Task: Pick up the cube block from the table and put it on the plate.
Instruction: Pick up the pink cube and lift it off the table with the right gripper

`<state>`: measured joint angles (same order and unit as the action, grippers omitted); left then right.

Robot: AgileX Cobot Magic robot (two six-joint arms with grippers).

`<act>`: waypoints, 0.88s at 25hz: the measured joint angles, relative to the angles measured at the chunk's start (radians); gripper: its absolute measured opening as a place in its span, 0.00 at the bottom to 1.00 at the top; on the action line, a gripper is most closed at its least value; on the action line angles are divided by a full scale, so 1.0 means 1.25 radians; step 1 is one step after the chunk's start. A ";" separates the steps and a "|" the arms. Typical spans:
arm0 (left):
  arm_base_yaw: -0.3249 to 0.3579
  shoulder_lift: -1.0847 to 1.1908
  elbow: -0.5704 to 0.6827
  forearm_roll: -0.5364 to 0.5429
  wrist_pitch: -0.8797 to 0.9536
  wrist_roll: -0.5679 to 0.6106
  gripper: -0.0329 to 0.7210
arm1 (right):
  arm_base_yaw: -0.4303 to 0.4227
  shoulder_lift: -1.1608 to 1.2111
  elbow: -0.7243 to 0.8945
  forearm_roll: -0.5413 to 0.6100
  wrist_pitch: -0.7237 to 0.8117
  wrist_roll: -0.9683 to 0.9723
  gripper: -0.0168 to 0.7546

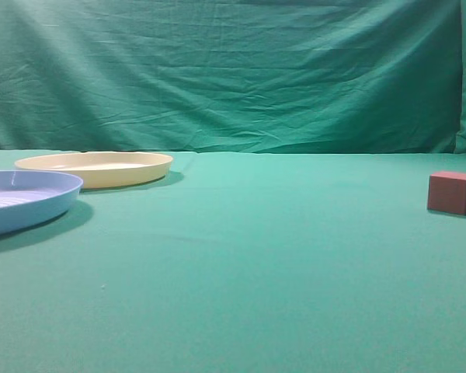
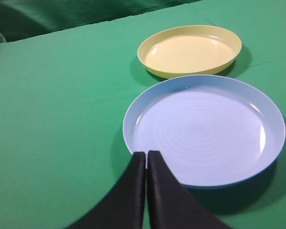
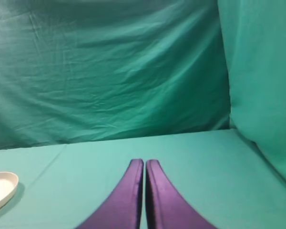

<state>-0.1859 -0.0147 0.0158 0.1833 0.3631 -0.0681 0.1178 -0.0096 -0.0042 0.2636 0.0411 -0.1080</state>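
Cube block (image 1: pixel 452 193) one, plates two: plate (image 1: pixel 95 168), blue plate (image 1: pixel 23 199)

- My left gripper (image 2: pixel 146 155) is closed: the two dark fingers (image 2: pixel 133 191) lie pressed together along their inner edges, tips meeting, with nothing between them.
- My right gripper (image 3: pixel 144 163) is likewise closed: both purple-tinted fingers (image 3: pixel 126 200) run side by side with only a thin seam showing, and they grip nothing.
- In the exterior view neither of my arms appears.
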 joint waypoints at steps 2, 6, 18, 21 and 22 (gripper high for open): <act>0.000 0.000 0.000 0.000 0.000 0.000 0.04 | 0.000 0.025 -0.062 -0.011 0.043 -0.008 0.02; 0.000 0.000 0.000 0.000 0.000 0.000 0.04 | 0.000 0.175 -0.185 -0.016 0.166 -0.030 0.02; 0.000 0.000 0.000 0.000 0.000 0.000 0.04 | 0.000 0.462 -0.311 0.009 0.324 -0.103 0.02; 0.000 0.000 0.000 0.000 0.000 0.000 0.04 | 0.012 0.553 -0.379 0.009 0.400 -0.157 0.02; 0.000 0.000 0.000 0.000 0.000 0.000 0.04 | 0.027 0.589 -0.400 0.009 0.415 -0.177 0.02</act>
<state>-0.1859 -0.0147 0.0158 0.1833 0.3631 -0.0681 0.1521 0.7269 -0.5038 0.2747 0.5601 -0.3288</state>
